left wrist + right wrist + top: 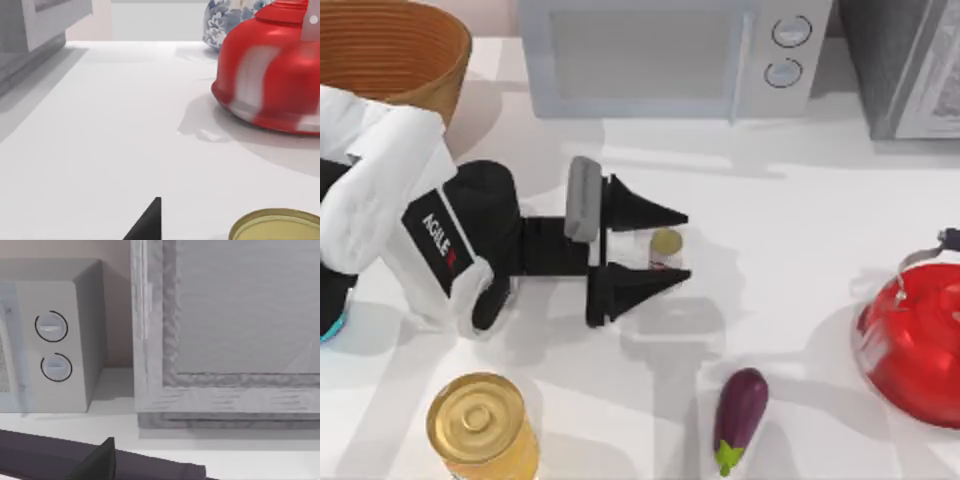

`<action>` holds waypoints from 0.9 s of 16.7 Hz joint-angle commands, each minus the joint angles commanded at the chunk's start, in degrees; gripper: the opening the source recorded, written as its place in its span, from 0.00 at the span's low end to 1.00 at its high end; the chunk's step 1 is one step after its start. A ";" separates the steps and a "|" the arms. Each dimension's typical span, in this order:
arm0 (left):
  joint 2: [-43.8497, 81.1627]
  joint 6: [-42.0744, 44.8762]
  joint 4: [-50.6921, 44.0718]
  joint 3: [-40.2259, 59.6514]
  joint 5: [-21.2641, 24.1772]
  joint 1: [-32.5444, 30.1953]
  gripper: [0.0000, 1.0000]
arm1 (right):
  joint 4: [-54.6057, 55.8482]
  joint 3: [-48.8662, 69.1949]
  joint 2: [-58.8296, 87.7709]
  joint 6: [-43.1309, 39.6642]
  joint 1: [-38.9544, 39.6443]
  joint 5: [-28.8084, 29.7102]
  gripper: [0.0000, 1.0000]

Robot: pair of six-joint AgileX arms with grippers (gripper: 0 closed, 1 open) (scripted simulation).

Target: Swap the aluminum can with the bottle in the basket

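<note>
1. Right, biggest thing first: the white tabletop (800,210) spreads across the top view, with a grey microwave (670,55) along the upper edge and a second grey appliance (905,65) in the upper right corner.
2. Over in the upper left corner of the top view sits the basket (390,50), orange-brown wicker with ribbed inner walls, partly cut by the frame edge.
3. My left arm (390,210) reaches in from the left edge, white shell and black wrist, stretching toward the centre.
4. At the right edge of the top view sits a red kettle (915,340); the left wrist view catches it too, with a blue-and-white patterned jar (225,20) behind it.
5. A large shiny gold can (480,425) stands at the lower left of the top view.
6. A purple eggplant (740,415) lies at lower centre, green stem pointing down-frame.
7. Now the left end effector (672,246): its two black fingers are spread, one on either side of the aluminum can.
8. And the aluminum can (665,247) itself stands upright on the tabletop at centre frame, dull gold top showing, sitting between those fingertips.
9. The right end effector shows one dark fingertip (102,455) low in the right wrist view; I cannot tell whether it is spread or closed.
</note>
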 joint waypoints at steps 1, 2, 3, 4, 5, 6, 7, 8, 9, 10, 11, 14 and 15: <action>0.00 0.00 0.00 0.00 0.00 0.00 1.00 | 0.00 0.00 0.00 0.00 0.00 0.00 1.00; 0.00 0.00 0.00 0.00 0.00 0.00 1.00 | 0.00 0.00 0.00 0.00 0.00 0.00 1.00; 0.00 0.00 0.00 0.00 0.00 0.00 1.00 | 0.00 0.00 0.00 0.00 0.00 0.00 1.00; 0.00 0.00 0.00 0.00 0.00 0.00 1.00 | 0.00 0.00 0.00 0.00 0.00 0.00 1.00; 0.00 0.00 0.00 0.00 0.00 0.00 1.00 | 0.00 0.00 0.00 0.00 0.00 0.00 1.00; 0.00 0.00 0.00 0.00 0.00 0.00 1.00 | 0.00 0.00 0.00 0.00 0.00 0.00 1.00; 0.00 0.00 0.00 0.00 0.00 0.00 1.00 | 0.00 0.00 0.00 0.00 0.00 0.00 1.00; 0.00 0.00 0.00 0.00 0.00 0.00 1.00 | 0.00 0.00 0.00 0.00 0.00 0.00 1.00; 0.00 0.00 -0.01 -0.02 -0.01 0.19 1.00 | 0.00 0.00 0.00 0.00 0.00 0.00 1.00; 0.00 0.00 -0.01 -0.02 -0.01 0.19 1.00 | 0.00 0.00 0.00 0.00 0.00 0.00 1.00; -0.57 0.00 -0.43 -0.31 -0.40 0.40 1.00 | 0.00 0.00 0.00 0.00 0.00 0.00 1.00; -5.86 -0.03 -4.34 -3.02 -3.87 2.02 1.00 | 0.00 0.00 0.00 0.00 0.00 0.00 1.00; -8.83 -0.07 -6.44 -4.49 -5.68 2.82 1.00 | 0.00 0.00 0.00 0.00 0.00 0.00 1.00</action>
